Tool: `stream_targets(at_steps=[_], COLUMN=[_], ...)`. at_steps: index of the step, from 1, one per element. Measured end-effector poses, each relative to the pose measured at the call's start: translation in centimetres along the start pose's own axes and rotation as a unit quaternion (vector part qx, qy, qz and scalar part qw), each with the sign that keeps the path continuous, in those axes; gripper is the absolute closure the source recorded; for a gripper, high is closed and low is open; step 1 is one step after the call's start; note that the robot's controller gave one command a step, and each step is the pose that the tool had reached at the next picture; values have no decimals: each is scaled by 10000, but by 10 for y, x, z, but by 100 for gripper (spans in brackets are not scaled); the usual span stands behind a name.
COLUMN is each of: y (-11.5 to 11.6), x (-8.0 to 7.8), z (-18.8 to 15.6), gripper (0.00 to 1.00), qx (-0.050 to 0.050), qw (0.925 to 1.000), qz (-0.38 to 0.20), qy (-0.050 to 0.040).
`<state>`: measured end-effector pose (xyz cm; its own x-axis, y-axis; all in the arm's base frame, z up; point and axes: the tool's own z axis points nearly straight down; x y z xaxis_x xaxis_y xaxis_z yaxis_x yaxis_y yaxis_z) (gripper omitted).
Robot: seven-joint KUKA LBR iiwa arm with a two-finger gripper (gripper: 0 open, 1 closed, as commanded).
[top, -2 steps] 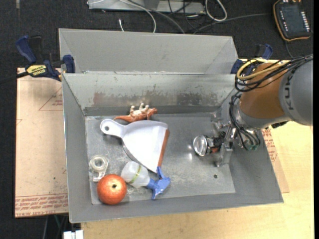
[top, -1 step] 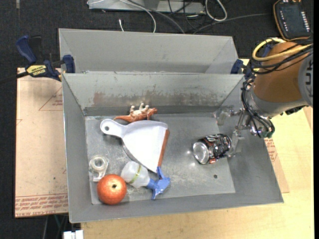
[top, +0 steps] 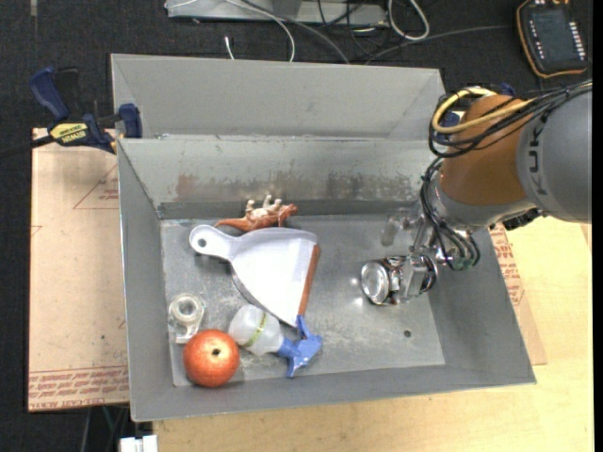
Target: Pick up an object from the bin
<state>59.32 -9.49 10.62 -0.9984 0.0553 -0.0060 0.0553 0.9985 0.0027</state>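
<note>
Cannot tell gripper open or closed; shiny round silver metal piece is part of it.

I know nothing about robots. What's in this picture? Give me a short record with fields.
container: grey metal bin
gripper: over the bin's right side
nearest thing: white scoop, to its left, apart from it
front-left cluster: red apple, small clear jar, white bottle with blue spray head
by back wall: brown toy animal
held: cannot tell
</note>
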Motion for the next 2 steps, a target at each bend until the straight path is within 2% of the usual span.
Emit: stream_targets(at_steps=[1,2], y=[-37,-19], x=[2,-9], z=[36,35], gripper=[0,100], qx=[28,-5], qw=[9993,9977], qz=[-375,684], qy=[-58,-38])
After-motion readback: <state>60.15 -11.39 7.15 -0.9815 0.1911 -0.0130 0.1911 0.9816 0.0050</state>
